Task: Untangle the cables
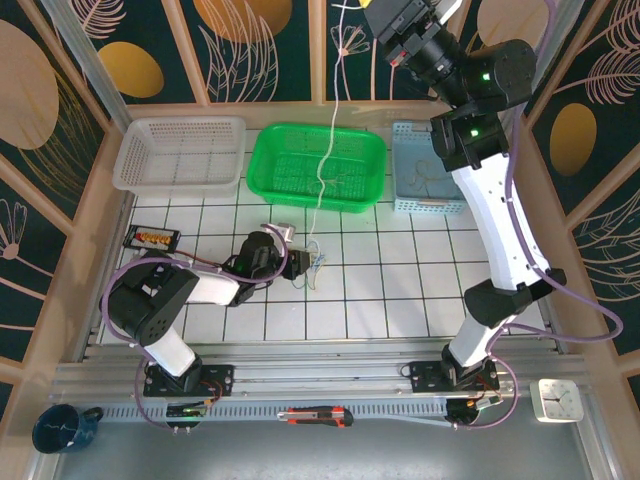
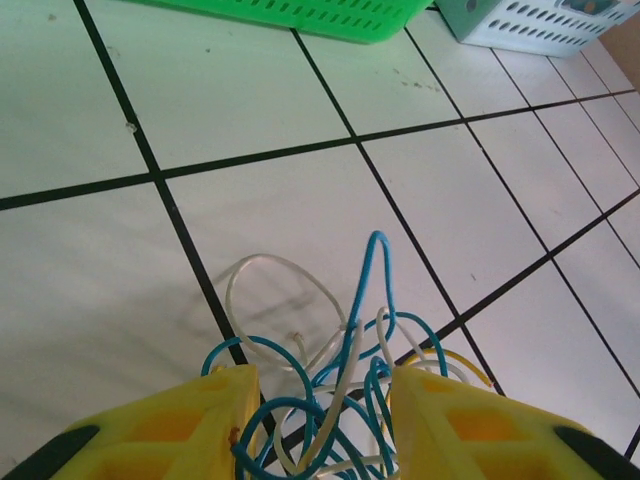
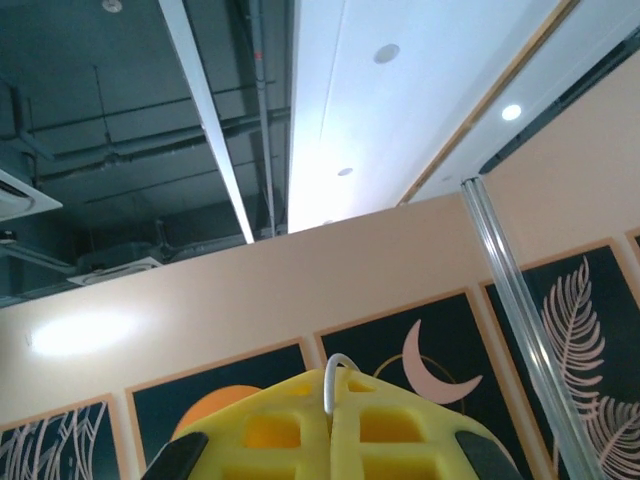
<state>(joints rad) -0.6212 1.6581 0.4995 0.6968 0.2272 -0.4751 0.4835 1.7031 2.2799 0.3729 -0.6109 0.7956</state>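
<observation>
Top view: a white tiled counter is walled in by dark panels printed with gold leaves. Along its far edge stand a white basket, a green basket and a pale blue basket. The left arm lies low across the tiles. The left claw sits at a small tangle of cables near the middle of the counter, in front of the green basket. One pale cable rises from the tangle, crosses above the green basket and runs to the top edge of the view, where the wrist of the raised right arm is. A small black tray with orange contents lies at the left. On the near ledge are a red and black utility knife, a dark blue mug and a white clock. The clock's dial is too small to read.

Left wrist view: two yellow fingers stand apart at the bottom, so the left claw is partly open. Blue and pale grey loops of the cables lie on the tiles between and just ahead of the fingers. One blue loop touches the left finger's inner edge. A thin yellow strand shows beside the right finger. The green and pale blue baskets are at the top edge.

Right wrist view: the right claw points up towards a ceiling and patterned wall panels. Its yellow fingers are pressed together, pinching a small bend of the pale cable that pokes out above them.
</observation>
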